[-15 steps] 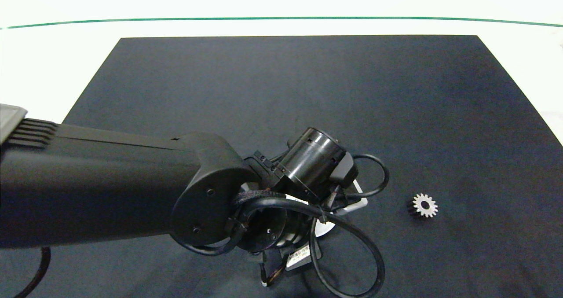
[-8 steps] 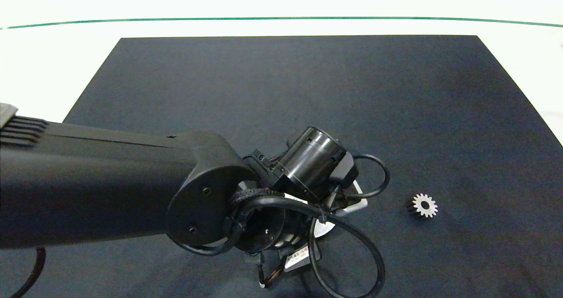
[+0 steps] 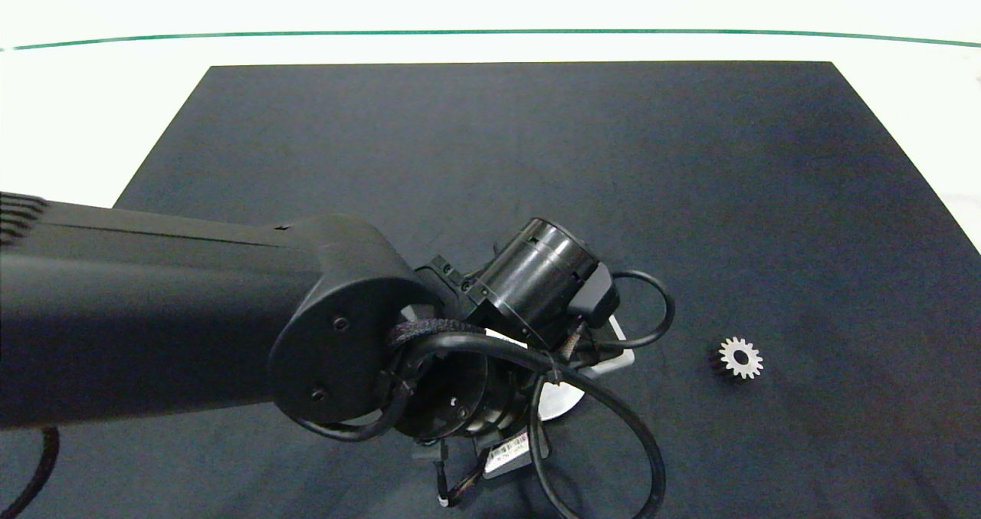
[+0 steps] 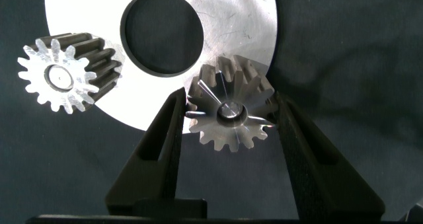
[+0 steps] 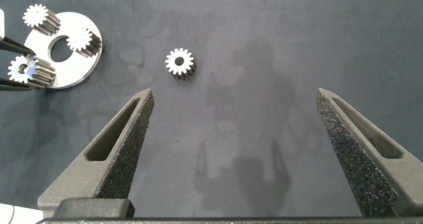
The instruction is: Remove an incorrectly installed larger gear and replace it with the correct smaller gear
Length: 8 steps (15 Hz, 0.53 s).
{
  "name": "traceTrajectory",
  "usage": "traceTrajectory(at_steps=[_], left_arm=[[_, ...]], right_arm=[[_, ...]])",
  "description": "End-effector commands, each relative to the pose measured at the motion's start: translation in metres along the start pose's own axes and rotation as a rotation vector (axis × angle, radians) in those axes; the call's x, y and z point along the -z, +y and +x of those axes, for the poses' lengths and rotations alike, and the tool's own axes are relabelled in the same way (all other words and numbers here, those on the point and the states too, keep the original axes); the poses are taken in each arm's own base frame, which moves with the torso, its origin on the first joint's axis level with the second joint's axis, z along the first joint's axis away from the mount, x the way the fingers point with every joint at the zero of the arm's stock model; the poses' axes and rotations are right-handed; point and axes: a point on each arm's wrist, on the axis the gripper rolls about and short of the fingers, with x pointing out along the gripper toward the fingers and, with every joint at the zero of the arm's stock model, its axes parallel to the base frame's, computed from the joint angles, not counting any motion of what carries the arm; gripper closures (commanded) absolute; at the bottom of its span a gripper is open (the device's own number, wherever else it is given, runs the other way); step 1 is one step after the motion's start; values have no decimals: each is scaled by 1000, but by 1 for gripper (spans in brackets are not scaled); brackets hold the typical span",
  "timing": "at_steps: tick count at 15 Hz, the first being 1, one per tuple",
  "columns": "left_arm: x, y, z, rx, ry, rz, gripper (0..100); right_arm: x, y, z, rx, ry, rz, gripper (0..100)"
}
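The larger gear (image 4: 228, 115), with flared starburst teeth, sits on a peg at the rim of a round silver plate (image 4: 231, 26). My left gripper (image 4: 228, 95) is shut on it, one finger against each side. A smaller gear (image 4: 63, 78) stands on the same plate. In the right wrist view the plate (image 5: 73, 72) carries the larger gear (image 5: 30, 71) and two small gears (image 5: 36, 16) (image 5: 82, 39). A loose smaller gear (image 3: 740, 358) (image 5: 179, 62) lies on the mat to the plate's right. My right gripper (image 5: 234, 95) hovers open above the mat, empty.
A dark mat (image 3: 490, 159) covers the white table, with a green line near the far edge. My left arm (image 3: 191, 312) and its looping cables (image 3: 613, 427) hide most of the plate (image 3: 563, 402) in the head view.
The left arm has shifted slightly left. The loose gear has not moved.
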Motion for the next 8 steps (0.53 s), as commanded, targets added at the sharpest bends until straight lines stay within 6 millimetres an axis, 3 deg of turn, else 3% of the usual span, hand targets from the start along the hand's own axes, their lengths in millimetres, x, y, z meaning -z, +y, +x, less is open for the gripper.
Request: traceTrajectory(at_steps=[1, 8], left_arm=[[-1, 0, -3, -4, -8, 2, 69], [-5, 7, -19, -18, -37, -13, 69]], right_arm=[[0, 0, -2, 0, -6, 0, 0], [0, 0, -2, 3, -11, 0, 0]])
